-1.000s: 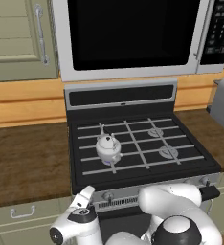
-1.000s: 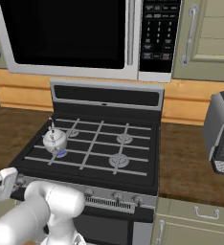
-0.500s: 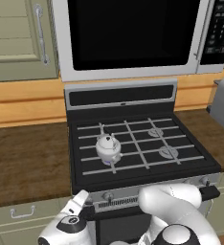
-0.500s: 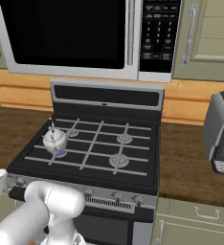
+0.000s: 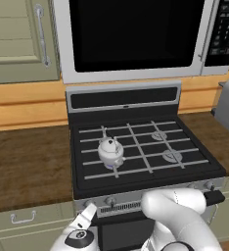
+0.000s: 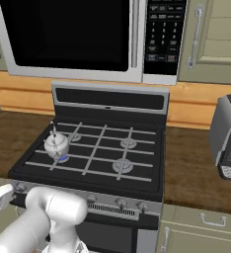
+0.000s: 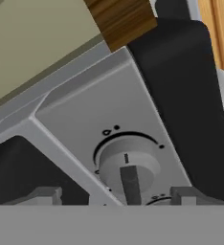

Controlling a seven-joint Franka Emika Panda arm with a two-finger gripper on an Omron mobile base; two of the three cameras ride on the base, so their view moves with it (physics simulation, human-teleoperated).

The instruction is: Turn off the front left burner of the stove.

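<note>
Room: kitchen, brown wooden surface (image 5: 28,166) on both sides of the stove (image 5: 136,147), microwave (image 5: 131,37) above.
Claw: (image 7: 115,195) spread open, a fingertip on each side of a silver knob (image 7: 128,165), not touching it.
Knob: left end of the stove's front strip.
Front left burner: (image 6: 63,158) blue glow under a white kettle (image 6: 56,144).
Coffee machine: (image 6: 228,138) on the right surface.
</note>
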